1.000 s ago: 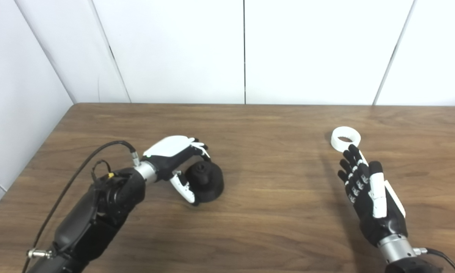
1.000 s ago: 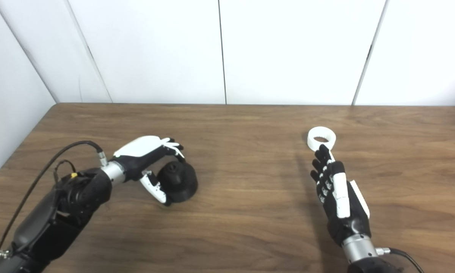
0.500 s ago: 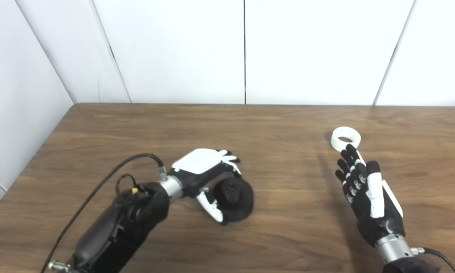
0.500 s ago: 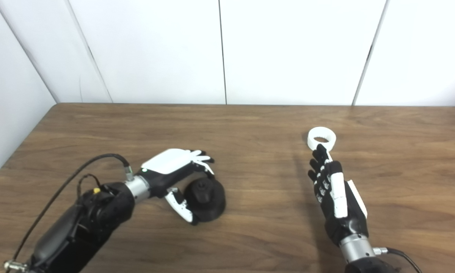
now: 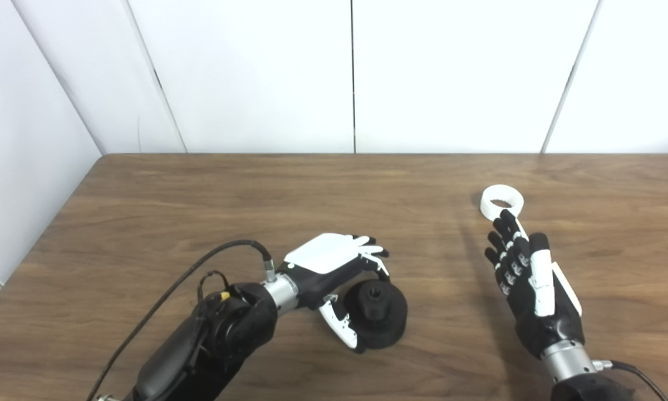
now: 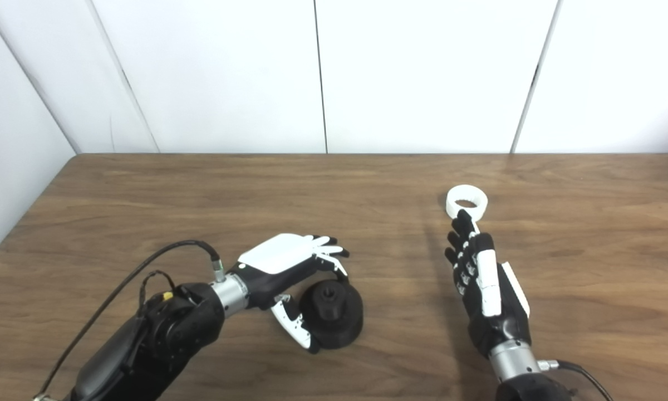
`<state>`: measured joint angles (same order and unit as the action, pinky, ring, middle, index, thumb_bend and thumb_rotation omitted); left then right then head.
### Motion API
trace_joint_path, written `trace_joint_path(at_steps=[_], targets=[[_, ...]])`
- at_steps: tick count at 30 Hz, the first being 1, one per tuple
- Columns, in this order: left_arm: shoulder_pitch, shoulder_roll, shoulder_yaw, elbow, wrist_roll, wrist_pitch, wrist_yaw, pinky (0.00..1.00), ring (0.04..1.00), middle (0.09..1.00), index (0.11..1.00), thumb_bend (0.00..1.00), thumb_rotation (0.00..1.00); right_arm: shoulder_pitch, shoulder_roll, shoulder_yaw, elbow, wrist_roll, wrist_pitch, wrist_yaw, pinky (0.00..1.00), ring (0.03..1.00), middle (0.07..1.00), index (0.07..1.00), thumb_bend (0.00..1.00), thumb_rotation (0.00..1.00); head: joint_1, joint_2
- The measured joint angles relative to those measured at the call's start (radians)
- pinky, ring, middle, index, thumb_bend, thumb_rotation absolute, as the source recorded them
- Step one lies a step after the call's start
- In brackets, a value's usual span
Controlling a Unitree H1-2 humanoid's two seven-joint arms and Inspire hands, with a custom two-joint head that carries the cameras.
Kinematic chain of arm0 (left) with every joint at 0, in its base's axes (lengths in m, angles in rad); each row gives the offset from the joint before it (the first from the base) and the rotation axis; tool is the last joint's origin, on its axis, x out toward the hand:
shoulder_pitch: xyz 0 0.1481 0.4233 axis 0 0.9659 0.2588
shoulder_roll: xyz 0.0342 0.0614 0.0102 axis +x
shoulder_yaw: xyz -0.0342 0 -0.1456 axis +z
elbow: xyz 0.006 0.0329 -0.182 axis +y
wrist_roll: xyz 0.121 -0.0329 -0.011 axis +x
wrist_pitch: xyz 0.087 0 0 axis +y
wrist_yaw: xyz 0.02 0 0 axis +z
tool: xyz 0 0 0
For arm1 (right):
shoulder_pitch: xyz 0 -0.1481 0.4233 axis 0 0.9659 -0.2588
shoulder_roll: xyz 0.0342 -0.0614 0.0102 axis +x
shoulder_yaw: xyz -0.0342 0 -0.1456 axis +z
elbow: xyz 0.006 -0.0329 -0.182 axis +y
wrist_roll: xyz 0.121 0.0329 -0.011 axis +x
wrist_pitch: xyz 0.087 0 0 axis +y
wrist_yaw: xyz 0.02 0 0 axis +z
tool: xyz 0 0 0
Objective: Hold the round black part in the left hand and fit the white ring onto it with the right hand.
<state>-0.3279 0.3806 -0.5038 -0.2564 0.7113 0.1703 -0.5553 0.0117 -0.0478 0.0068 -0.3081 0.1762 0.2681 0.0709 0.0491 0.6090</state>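
Left hand [image 5: 339, 267], apparently clamped on the black part [image 5: 377, 312], has dragged it toward the open right hand [image 5: 529, 281]; ring [image 5: 501, 201] untouched on tabletop [image 5: 256, 195].

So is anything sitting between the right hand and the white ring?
Nothing visible. The right hand is open, fingertips well above the table, with only bare table around the white ring.
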Motion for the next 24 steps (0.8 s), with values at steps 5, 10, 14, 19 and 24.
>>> trace_joint_path(at_steps=[5,10,14,19,24], targets=[[0.000,-0.005,-0.006,0.000,0.000,-0.010,0.000,1.00,1.000,0.950,0.654,0.95,0.20,0.000,-0.001,0.000,0.000,-0.003,-0.003,0.001,1.00,1.000,1.000,0.994,0.69,1.00,-0.005,0.000],[0.000,-0.008,-0.009,0.000,0.000,-0.021,0.000,1.00,1.000,0.952,0.655,0.95,0.20,0.000,-0.003,-0.004,-0.001,-0.018,-0.003,-0.004,0.97,0.980,0.952,0.944,0.64,0.90,-0.003,0.003],[0.000,-0.008,-0.009,0.000,0.000,-0.021,-0.001,1.00,1.000,0.954,0.658,0.95,0.19,-0.009,-0.011,-0.001,-0.014,-0.175,-0.020,-0.060,0.81,0.882,0.878,0.852,0.65,0.42,-0.006,0.003],[0.000,-0.008,-0.008,0.001,0.000,-0.023,-0.003,1.00,1.000,0.948,0.655,0.96,0.19,-0.119,-0.119,0.017,-0.038,-0.475,-0.023,-0.104,0.74,0.848,0.854,0.780,0.79,0.31,-0.011,0.002],[0.000,-0.010,-0.008,0.001,0.000,-0.031,-0.002,1.00,1.000,0.948,0.654,0.96,0.20,-0.264,-0.218,0.064,-0.041,-0.658,0.028,-0.067,0.81,0.890,0.867,0.757,0.84,0.29,-0.015,0.002]])
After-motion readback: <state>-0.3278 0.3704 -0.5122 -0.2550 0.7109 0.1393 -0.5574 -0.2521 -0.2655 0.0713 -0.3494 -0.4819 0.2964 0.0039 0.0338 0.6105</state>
